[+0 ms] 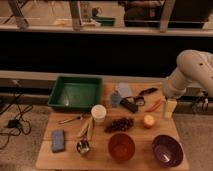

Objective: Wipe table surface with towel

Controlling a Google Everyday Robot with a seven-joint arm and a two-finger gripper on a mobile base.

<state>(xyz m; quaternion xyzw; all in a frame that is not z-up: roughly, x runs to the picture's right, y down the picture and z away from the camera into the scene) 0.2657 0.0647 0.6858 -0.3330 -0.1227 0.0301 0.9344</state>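
Note:
The towel (120,93), a small pale blue-grey crumpled cloth, lies on the far middle of the wooden table surface (48,158), just right of the green tray. My white arm (191,71) comes in from the right. Its gripper (170,109) hangs pointing down over the table's right edge, open and holding nothing. It is well to the right of the towel, with a black object and a red item lying between them.
A green tray (75,92) sits at the back left. A white cup (98,113), grapes (119,123), an orange fruit (148,121), an orange bowl (121,145), a purple bowl (166,149), a blue sponge (58,140) and a metal cup (83,147) crowd the table.

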